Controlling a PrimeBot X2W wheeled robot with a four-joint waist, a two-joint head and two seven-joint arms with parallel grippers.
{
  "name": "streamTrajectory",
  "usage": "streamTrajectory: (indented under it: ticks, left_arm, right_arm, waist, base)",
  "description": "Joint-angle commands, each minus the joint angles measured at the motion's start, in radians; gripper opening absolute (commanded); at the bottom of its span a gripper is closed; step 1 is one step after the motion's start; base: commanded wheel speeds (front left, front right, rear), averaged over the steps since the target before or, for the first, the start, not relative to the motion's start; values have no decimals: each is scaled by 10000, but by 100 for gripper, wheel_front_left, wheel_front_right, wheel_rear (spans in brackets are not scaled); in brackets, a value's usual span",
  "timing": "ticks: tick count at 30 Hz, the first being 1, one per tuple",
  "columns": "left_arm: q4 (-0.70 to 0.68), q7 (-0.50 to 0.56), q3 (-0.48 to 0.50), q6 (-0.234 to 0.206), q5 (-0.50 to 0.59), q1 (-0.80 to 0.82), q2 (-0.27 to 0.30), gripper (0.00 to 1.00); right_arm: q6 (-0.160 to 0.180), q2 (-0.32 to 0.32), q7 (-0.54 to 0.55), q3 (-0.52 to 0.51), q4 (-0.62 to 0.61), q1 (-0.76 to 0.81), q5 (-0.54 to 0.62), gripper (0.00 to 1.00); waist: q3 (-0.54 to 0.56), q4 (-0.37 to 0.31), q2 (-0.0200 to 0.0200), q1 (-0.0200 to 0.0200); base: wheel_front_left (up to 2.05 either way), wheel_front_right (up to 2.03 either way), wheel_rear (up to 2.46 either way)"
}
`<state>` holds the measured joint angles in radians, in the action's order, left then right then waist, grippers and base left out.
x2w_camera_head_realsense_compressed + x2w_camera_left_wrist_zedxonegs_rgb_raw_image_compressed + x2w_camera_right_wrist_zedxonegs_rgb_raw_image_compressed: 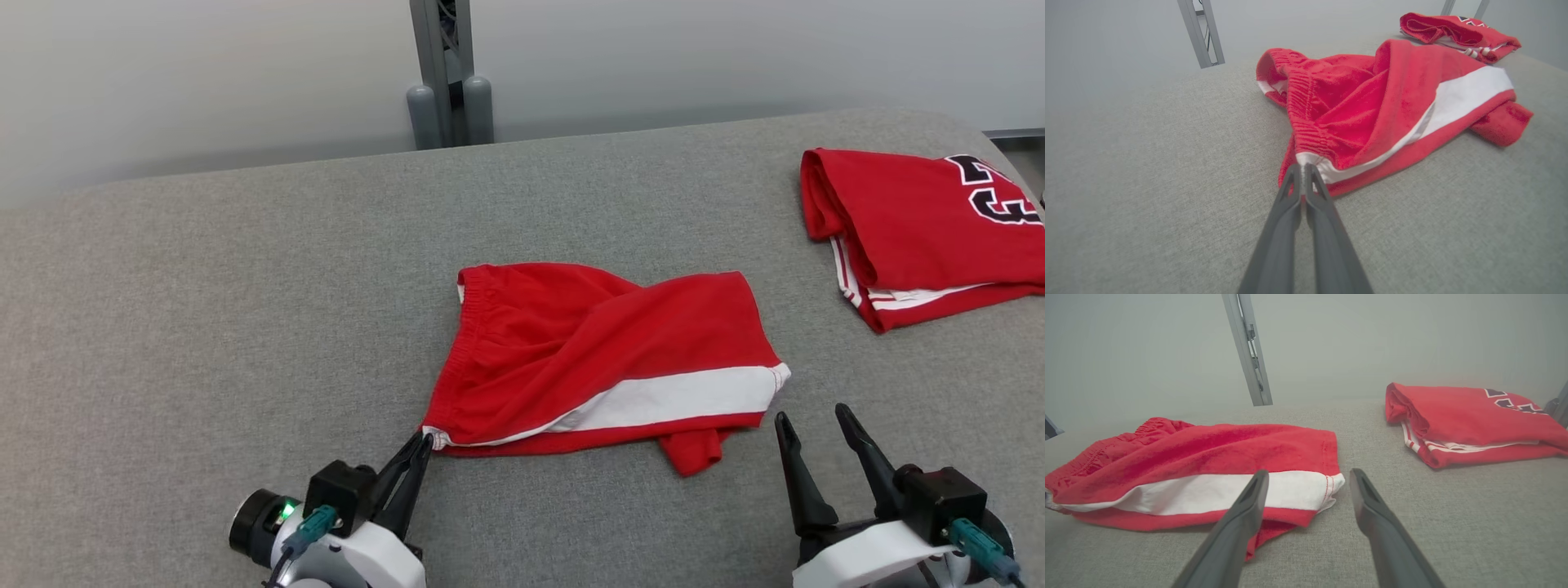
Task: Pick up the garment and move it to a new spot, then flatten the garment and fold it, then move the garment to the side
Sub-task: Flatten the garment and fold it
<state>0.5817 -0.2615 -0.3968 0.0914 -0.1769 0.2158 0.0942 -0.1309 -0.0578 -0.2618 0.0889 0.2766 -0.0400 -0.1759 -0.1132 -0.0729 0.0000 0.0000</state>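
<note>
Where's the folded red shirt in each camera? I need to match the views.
Head view: folded red shirt at the right edge, upper part.
Left wrist view: top right, beyond the shorts.
Right wrist view: right side, mid-height.
Shared landmark: the grey metal post at the back.

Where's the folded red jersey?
The folded red jersey lies far right in the head view on the grey fabric surface, beyond the right pincer, apart from the red-and-white shorts.

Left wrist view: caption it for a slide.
Left end effector pinching waistband corner of red shorts on grey surface.
</note>
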Motion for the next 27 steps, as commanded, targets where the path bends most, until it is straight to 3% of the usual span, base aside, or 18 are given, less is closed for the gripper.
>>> streamTrajectory:
  ticks: [1, 9, 19, 20, 21, 22, 27]
  left_arm:
    - [-204, -42, 183, 64, -236, -219, 82, 0]
    - [-919, -41, 540, 230, -950, -813, 212, 0]
    - [-1237, -43, 479, 70, -869, -656, 220, 0]
    - [-1249, -43, 467, 54, -859, -651, 218, 0]
    - [-1270, -43, 461, 46, -850, -648, 216, 0]
    - [-1288, -43, 449, 31, -842, -648, 209, 0]
    - [-1500, -43, 471, 23, -857, -665, 188, 0]
  right_arm:
    - [4, -51, -47, 39, 335, -173, -197, 100]
    - [4, -184, -47, 610, 2415, -1415, -1182, 100]
    - [4, -282, -49, 853, 4088, -2540, -879, 100]
    - [4, -302, -47, 926, 4147, -2579, -877, 47]
    - [4, -343, -49, 975, 4154, -2628, -836, 29]
    - [4, -373, -47, 1017, 4126, -2653, -812, 0]
    - [4, -545, -49, 674, 3583, -2360, -396, 0]
  waist:
    - [-35, 59, 0, 0]
    - [-227, 465, 0, 0]
    - [-471, 738, 0, 0]
    - [-482, 748, 0, 0]
    - [-490, 755, 0, 0]
    - [-497, 765, 0, 0]
    - [-422, 807, 0, 0]
  base:
    - [0, 0, 0]
    - [0, 0, 0]
    - [0, 0, 0]
    - [0, 0, 0]
    - [0, 0, 0]
    - [0, 0, 0]
    - [0, 0, 0]
